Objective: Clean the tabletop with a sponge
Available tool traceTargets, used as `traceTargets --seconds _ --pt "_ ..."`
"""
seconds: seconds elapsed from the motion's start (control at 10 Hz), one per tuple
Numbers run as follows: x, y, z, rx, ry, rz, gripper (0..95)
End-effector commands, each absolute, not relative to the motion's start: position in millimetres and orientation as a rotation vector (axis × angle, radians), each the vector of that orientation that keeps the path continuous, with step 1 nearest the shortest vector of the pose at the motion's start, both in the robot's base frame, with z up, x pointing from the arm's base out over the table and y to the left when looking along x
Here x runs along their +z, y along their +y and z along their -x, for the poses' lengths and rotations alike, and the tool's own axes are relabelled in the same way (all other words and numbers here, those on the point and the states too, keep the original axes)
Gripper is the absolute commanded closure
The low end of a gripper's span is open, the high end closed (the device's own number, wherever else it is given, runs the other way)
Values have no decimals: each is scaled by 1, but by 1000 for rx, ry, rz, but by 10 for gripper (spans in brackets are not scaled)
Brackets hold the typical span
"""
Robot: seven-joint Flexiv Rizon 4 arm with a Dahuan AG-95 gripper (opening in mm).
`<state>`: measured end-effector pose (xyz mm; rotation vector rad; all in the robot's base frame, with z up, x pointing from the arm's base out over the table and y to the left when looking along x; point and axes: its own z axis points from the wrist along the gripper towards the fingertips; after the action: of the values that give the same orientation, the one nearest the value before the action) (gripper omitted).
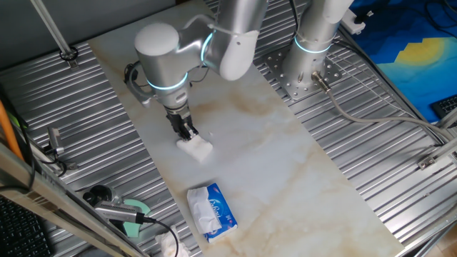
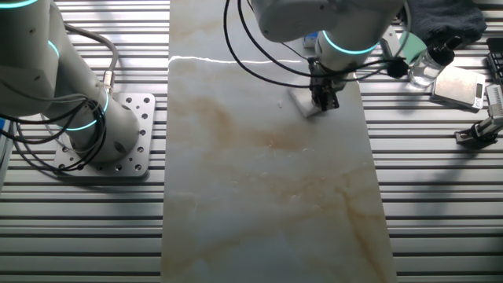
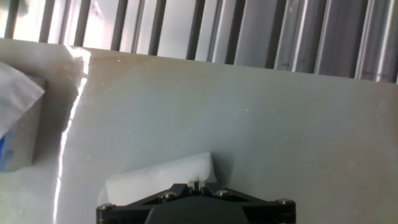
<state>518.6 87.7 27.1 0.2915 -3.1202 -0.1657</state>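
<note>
The tabletop [image 1: 285,164] is a long white marble-look slab with tan veins; it also shows in the other fixed view [image 2: 267,181] and the hand view [image 3: 280,124]. The sponge [image 1: 197,148], a small white block, lies on the slab under my gripper [image 1: 188,133]. The gripper is shut on the sponge and presses it to the slab. In the other fixed view the sponge [image 2: 303,104] shows beside the gripper [image 2: 324,101]. In the hand view the sponge [image 3: 158,177] sticks out past the black gripper body [image 3: 196,185].
A blue-and-white tissue pack [image 1: 211,210] lies on the slab near its front end; it shows at the left edge of the hand view [image 3: 15,124]. Ribbed grey metal surfaces [image 1: 385,135] flank the slab. A second arm's base [image 1: 308,71] stands at the back right. Tools [image 1: 114,207] lie at the front left.
</note>
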Motion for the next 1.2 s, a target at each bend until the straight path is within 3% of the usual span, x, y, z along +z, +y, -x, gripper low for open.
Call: traceTargets --seconds 0.1,1.2 --pt "28 97 -516 -156 -3112 -248 950" --pt "24 107 -474 -111 -3118 -261 950"
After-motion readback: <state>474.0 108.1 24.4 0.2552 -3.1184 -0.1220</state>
